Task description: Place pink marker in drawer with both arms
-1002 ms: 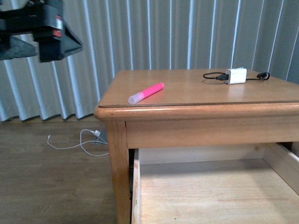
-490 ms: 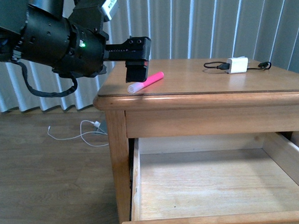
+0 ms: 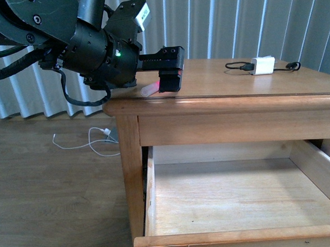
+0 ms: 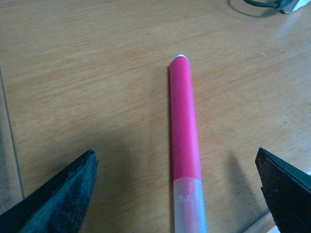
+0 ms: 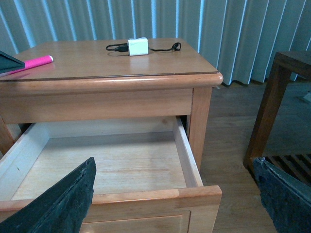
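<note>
Left gripper over the marker
Fingers wide apart, one each side, not touching it. Right gripper also spread wide, by the open drawer.

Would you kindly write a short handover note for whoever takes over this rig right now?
Left hand: open, straddling the bright pink highlighter marker with frosted cap, which lies on the honey-coloured wooden nightstand top, ungripped.
Right hand: open, empty, facing the pulled-out pale-wood top drawer.
Done: drawer open.
To do: close on marker, lift, place in drawer.
</note>
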